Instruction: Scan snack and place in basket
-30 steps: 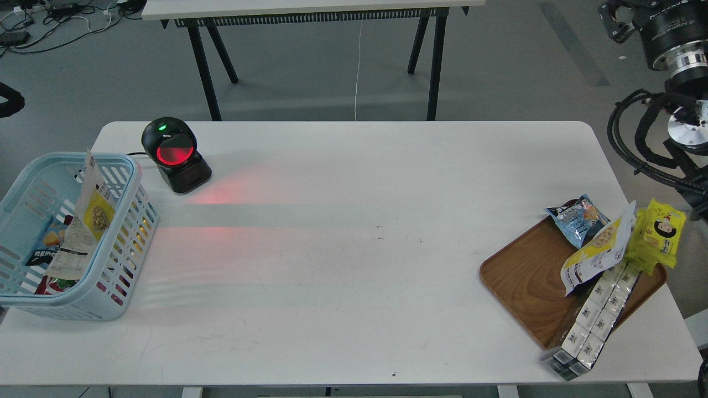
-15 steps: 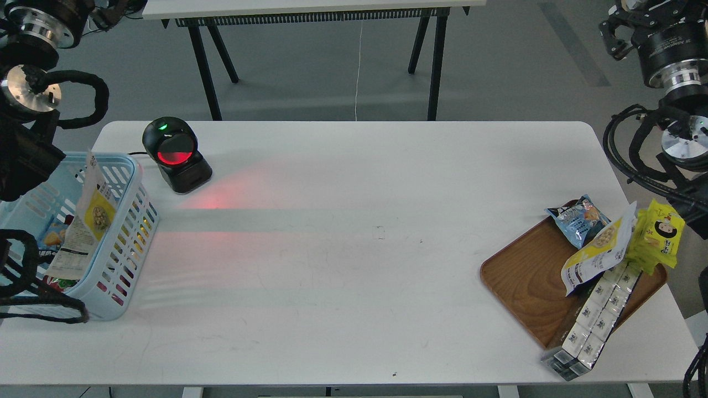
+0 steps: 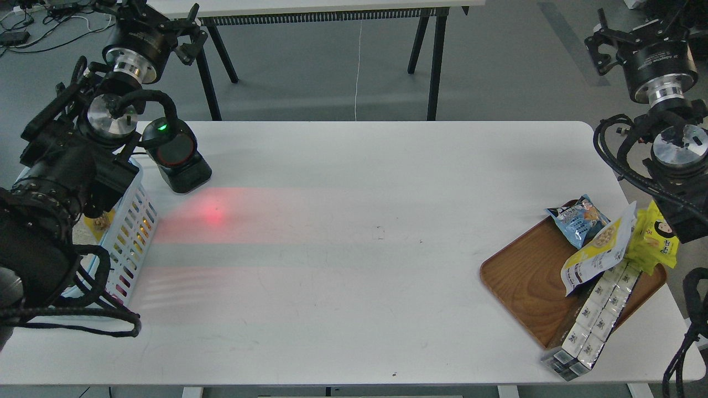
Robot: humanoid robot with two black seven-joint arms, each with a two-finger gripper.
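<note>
Evenly bright, diffuse overhead light across frame; white table (image 3: 354, 276) near overexposed, little surface texture. Red glow cast from scanner (image 3: 175, 155) window onto tabletop at left, with small hot spot and faint striped bands running toward centre. Soft shadows only: under far table at top, beside wooden tray (image 3: 525, 282) at lower right. Focus sharp centre to edges; slight softness on dark arm at left edge. No noticeable motion blur.
</note>
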